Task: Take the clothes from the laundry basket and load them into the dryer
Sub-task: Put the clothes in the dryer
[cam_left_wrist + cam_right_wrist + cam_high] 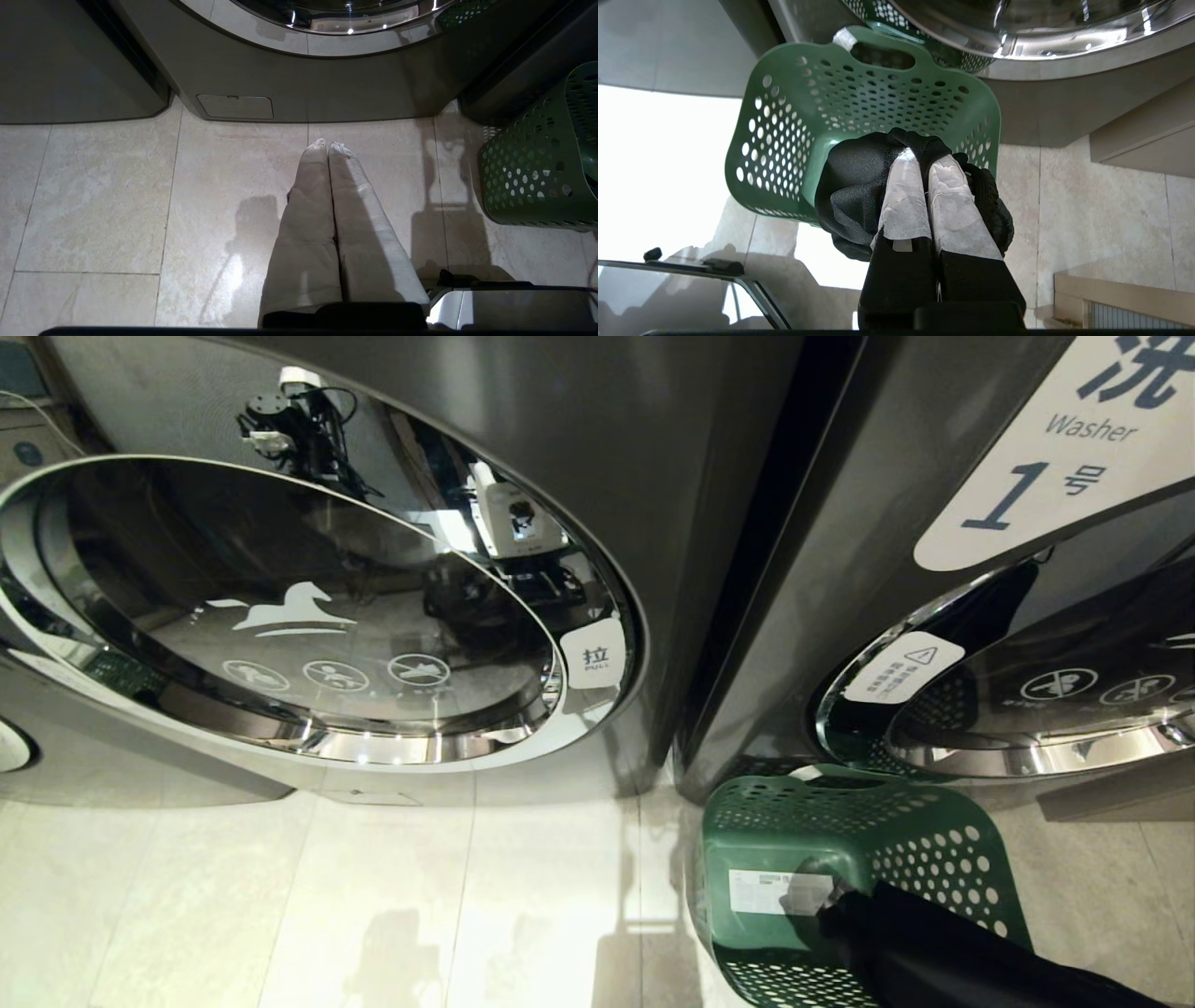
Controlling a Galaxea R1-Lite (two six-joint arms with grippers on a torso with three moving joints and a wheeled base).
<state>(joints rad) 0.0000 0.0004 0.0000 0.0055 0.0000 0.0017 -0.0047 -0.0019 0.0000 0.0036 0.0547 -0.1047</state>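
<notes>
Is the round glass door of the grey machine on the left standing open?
No: the round glass door sits shut in its chrome ring on the grey machine, pull tab untouched.

**Laundry room, pale tile floor**

Glossy beige floor tiles [373, 905] fill the lower frame, glaring with overhead light. At upper right, a grey machine carries a white "Washer 1" sign [1055, 457]; a dark gap [747, 569] splits the frame's middle.

The dryer [709, 457] has brushed grey metal, its door [280, 607] glossy glass ringed in polished chrome. The basket [840, 831] is perforated green plastic; the garment [859, 186] matt black cloth; the floor [280, 896] smooth, shiny tile.
</notes>
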